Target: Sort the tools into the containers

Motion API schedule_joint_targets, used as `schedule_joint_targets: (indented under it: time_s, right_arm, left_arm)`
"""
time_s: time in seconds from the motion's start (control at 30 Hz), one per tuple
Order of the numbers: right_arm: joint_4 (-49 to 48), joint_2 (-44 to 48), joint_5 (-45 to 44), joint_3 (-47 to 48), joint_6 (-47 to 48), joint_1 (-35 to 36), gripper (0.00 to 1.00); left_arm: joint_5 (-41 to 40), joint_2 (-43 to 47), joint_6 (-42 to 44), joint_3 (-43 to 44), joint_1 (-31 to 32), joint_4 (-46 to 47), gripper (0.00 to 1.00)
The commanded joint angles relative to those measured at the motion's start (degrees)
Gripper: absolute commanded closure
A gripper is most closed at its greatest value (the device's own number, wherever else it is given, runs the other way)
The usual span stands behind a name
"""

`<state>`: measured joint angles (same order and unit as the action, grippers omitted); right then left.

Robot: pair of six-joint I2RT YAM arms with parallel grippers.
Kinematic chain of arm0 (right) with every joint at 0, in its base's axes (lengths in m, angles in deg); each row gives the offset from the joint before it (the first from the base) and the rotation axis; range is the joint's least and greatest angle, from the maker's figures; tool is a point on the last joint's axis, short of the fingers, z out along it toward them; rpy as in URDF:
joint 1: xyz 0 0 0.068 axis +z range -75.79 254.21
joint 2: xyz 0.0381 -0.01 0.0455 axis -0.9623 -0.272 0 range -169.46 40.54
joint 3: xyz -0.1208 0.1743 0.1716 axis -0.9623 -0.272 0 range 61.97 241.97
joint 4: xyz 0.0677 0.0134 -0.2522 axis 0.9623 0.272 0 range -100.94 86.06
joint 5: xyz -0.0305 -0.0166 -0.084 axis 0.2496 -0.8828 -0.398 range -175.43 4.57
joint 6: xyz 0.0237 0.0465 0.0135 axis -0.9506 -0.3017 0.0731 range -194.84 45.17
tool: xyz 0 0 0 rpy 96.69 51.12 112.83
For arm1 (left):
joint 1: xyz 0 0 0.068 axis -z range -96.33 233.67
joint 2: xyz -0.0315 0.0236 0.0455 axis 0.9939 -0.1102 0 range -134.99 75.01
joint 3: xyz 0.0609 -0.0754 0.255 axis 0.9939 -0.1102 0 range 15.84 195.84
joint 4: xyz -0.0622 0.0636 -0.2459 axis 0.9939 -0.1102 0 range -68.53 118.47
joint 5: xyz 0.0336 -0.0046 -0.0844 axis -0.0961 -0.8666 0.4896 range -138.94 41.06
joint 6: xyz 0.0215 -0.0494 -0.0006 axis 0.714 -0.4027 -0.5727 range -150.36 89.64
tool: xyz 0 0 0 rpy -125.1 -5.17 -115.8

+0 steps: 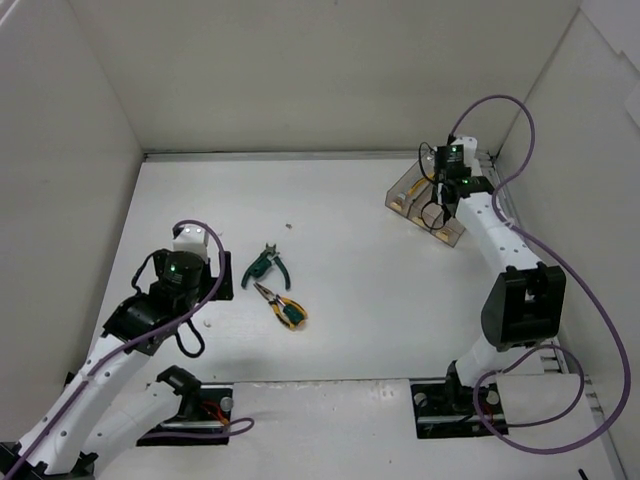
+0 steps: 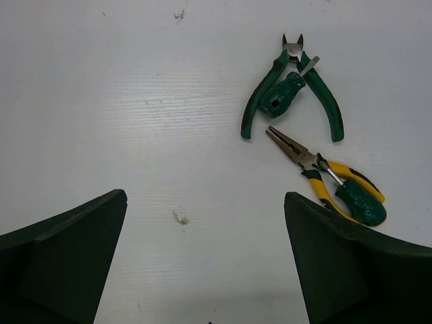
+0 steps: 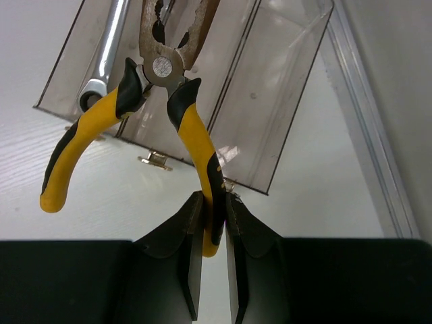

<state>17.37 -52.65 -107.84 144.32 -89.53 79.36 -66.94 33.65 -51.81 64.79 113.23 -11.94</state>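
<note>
- Currently noted: right gripper (image 3: 213, 202) pinched nearly shut on one handle of yellow-and-black pliers (image 3: 196, 128), head pointing into the tinted tray (image 3: 283, 101) at the far right.
- Seen in the tray's left compartment: silver ratchet wrench (image 3: 108, 47).
- Logged left gripper (image 2: 205, 196) spread fully wide, holding nothing, hovering above the table (image 2: 135, 101).
- Found lying ahead of it: green-handled cutters (image 2: 291, 52) with stubby green screwdriver (image 2: 282, 96) between the handles; just beside, yellow-handled needle-nose pliers (image 2: 297, 156) under a green-handled screwdriver (image 2: 361, 204).

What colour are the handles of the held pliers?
Yellow and black; pliers show best in right wrist view.
</note>
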Motion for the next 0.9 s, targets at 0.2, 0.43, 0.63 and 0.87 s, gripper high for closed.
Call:
schedule_joint_targets:
  time_s: [0.2, 0.43, 0.63, 0.87]
  right_arm:
    - [3.76, -9.46, -5.88, 13.97, 0.81, -2.95, 1.0]
    - [7.19, -16.58, -6.68, 20.31, -0.5, -5.59, 1.0]
    - [7.98, -19.22, -7.73, 21.71, -0.16, -6.82, 1.0]
    - [10.53, -23.61, -9.14, 26.02, 1.16, -7.08, 1.0]
  left_arm:
    - [-0.55, -0.65, 0.71, 0.71, -0.38, 2.52, 0.0]
    - [-1.07, -1.09, 0.62, 0.89, -0.38, 2.35, 0.0]
    - [-1.25, -1.17, 0.62, 0.8, -0.38, 2.35, 0.0]
    - [-1.07, -1.44, 0.8, 0.89, -0.38, 2.17, 0.0]
